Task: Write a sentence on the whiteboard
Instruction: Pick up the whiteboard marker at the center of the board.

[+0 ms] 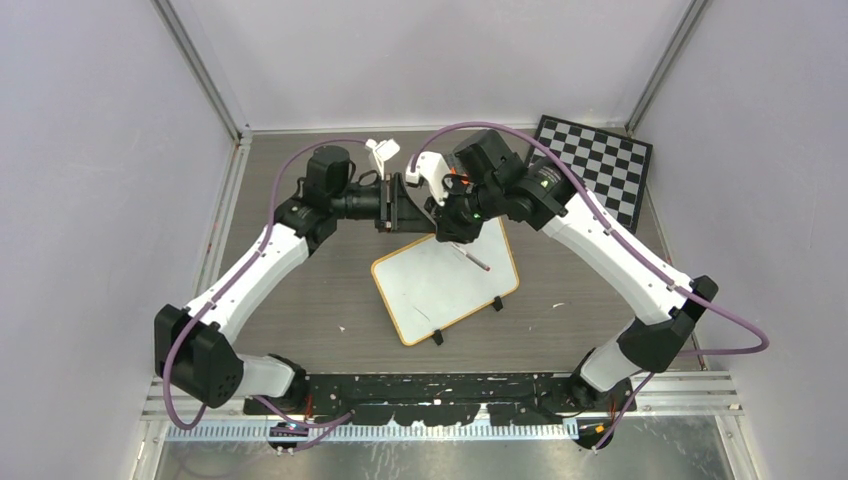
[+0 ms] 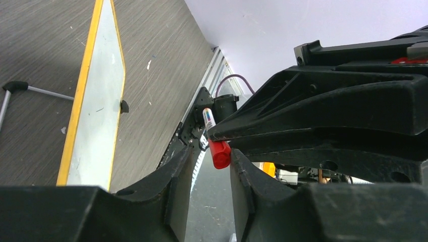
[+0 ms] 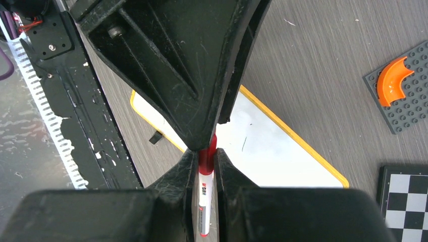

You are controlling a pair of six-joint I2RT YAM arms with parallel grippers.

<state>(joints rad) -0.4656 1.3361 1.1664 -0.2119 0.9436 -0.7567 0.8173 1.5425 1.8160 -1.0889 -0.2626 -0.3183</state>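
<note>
Above the far edge of the whiteboard [image 1: 430,290], the two grippers meet tip to tip. The whiteboard lies flat near the middle of the table [image 1: 320,300], askew to the table edges, with its two black feet on the near right side. Its white face shows a few small dark flecks.

Right gripper [image 3: 206,162]: clamped on a marker [image 3: 203,201], fingers pressed to the red cap just by the white barrel.

Left gripper [image 2: 211,161]: jaws narrowly apart, one on each side of the cap. A gap shows on one side; contact on the other cannot be confirmed.

Lettering: the barrel carries a short line of dark print and a coloured label band, both too small to read.

Hidden or cut off: from above, the grippers cover the cap, but much of the barrel shows over the board. At the far right corner of the table, the right arm partly covers the chequered board [image 1: 595,165]. A grey studded plate [image 3: 409,101] carrying an orange curved piece [image 3: 392,78] appears in the right wrist view, cut by the picture edge.
</note>
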